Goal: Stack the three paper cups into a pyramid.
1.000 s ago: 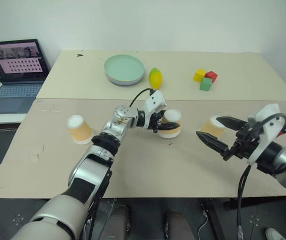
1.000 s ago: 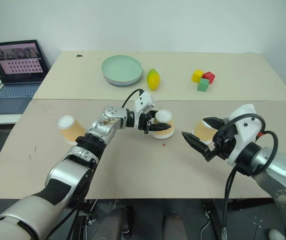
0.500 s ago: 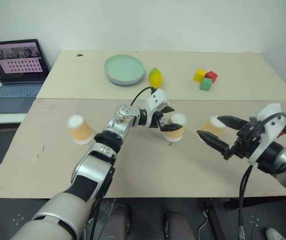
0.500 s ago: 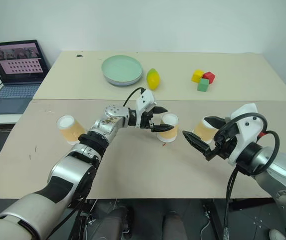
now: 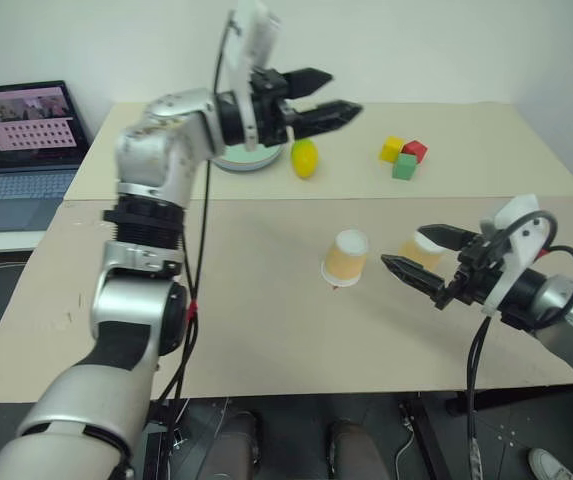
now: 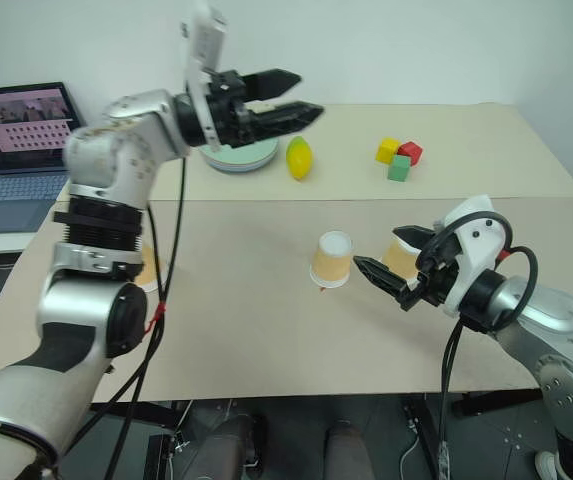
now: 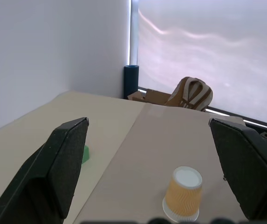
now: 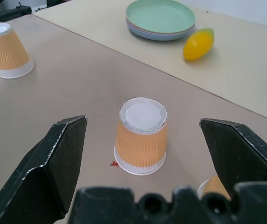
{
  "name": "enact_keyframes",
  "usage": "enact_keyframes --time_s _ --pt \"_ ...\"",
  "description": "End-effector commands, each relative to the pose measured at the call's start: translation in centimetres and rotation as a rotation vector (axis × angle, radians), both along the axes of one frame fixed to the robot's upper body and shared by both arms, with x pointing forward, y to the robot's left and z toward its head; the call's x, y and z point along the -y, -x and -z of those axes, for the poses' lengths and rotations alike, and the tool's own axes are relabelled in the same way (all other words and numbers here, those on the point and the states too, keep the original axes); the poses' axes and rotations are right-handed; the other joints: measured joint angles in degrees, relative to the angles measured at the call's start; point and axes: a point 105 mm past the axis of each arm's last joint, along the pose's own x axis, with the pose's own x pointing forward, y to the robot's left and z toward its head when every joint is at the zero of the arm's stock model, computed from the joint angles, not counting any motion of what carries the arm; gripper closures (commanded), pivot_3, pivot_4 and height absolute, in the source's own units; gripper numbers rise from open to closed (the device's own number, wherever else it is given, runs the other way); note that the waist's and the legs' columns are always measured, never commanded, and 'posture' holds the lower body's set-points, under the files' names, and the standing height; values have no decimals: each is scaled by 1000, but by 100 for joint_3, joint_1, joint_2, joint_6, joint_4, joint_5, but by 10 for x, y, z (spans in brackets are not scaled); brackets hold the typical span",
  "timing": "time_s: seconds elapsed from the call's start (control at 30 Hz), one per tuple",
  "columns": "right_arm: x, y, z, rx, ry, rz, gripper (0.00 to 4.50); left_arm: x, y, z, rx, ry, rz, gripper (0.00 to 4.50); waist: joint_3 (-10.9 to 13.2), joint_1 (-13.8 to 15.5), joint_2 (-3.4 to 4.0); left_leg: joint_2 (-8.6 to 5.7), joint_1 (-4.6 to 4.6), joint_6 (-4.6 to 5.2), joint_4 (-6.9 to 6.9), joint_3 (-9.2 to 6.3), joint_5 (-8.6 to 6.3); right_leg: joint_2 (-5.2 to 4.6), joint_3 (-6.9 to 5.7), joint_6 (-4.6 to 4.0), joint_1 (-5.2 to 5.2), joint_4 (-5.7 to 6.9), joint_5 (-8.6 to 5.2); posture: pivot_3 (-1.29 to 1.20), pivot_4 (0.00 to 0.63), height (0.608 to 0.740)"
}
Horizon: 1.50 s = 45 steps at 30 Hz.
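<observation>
Base row looked half-built: left tool (image 5: 338, 103) hung wide open and empty high up and away from the upside-down orange-tan paper cup (image 5: 345, 258), right tool (image 5: 408, 258) gaped around a second cup (image 5: 423, 249), probably needing scooting closer.

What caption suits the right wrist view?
Open right tool facing an upside-down paper cup on the table.

Three orange-tan paper cups upside down on table, unstacked: middle cup (image 5: 345, 258), right cup (image 5: 421, 249) near it, left cup (image 8: 7, 50) well apart.
</observation>
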Motion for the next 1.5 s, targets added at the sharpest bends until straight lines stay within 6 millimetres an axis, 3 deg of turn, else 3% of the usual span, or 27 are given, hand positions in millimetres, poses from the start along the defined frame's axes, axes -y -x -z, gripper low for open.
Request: enact_keyframes --time_s 0.03,0.2,0.33,0.43,0.67,0.83,1.5 --pt "-6 -4 -9 51 -4 -43 0 -31 21 9 20 -92 -1 106 -1 -16 3 0 0 0 0 0 0 0 0 0 -1 2 0 0 150 740" --pt "-13 -15 -6 41 -7 -107 0 -107 12 41 -25 -248 -346 106 4 -37 -3 4 2 -1 -2 7 1 4 11 -3 -10 9 2 0 150 740" --pt "-22 -24 -2 31 -5 -159 0 -151 9 50 -68 -204 -559 106 8 62 -12 6 2 -3 -1 4 2 6 6 -8 -8 5 5 0 150 740" --pt "-31 -32 -3 32 2 -205 0 -172 18 64 -108 -175 -649 106 8 53 -13 6 1 -4 0 4 1 4 8 -8 -10 3 5 0 150 740" --pt "-40 -49 -9 42 20 -275 0 -181 45 99 -174 -135 -725 106 10 45 -17 10 -3 -7 0 10 0 4 15 -12 -22 8 7 0 150 740" --pt "-44 -53 -10 53 28 -296 0 -185 50 126 -216 -146 -775 106 10 57 -17 10 -3 -10 -1 9 -1 3 15 -17 -26 11 10 0 150 740" --pt "-33 -43 -15 67 43 -264 0 -177 39 173 -252 -221 -789 106 9 64 -16 12 -3 -17 -2 14 -4 3 19 -26 -31 10 15 0 150 740"
